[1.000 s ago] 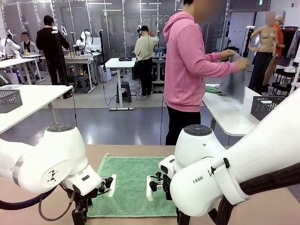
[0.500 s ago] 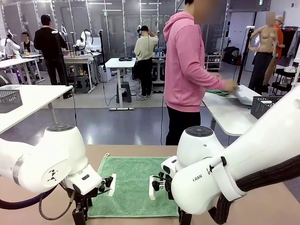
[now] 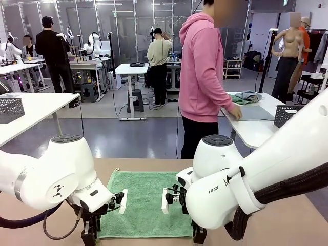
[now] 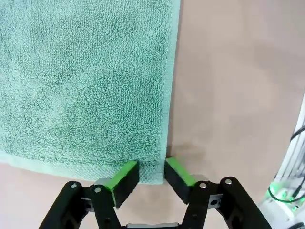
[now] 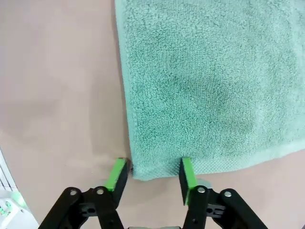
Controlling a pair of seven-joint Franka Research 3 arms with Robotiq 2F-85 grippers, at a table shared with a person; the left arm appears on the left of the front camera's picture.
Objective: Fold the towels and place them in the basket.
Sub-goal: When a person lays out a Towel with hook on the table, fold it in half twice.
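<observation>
Towel (image 3: 146, 202) lies flat and fully spread on the desk (image 3: 148, 165). It's one layer with no fold in it, so this is step one of the first fold and nothing is completed.

Left pincer (image 4: 151, 172): clamped on one near corner of the towel, hem pinched between the green pads (image 4: 125, 175). The corner isn't lifted; the cloth lies on the desk.

Right pincer (image 5: 152, 174): about half width, straddling the other near corner. One pad (image 5: 186, 172) is over the hem, the other just off the side edge on bare desk. No pinch there yet, as far as I can see.

Basket (image 3: 291, 117): dark mesh, on the side desk (image 3: 256, 130) at far right, well apart from the towel. Can't see into it. A bunched green cloth (image 3: 247, 96) sits on that desk too, probably another towel waiting. The person's hand (image 3: 234, 114) rests on a grey cloth (image 3: 256, 113) beside it.

Left to do, my read: finish the right grip, lift both corners, carry them to the far edge, likely a second fold. Then move the towel to the basket and repeat for the rest. Progress is near zero.
</observation>
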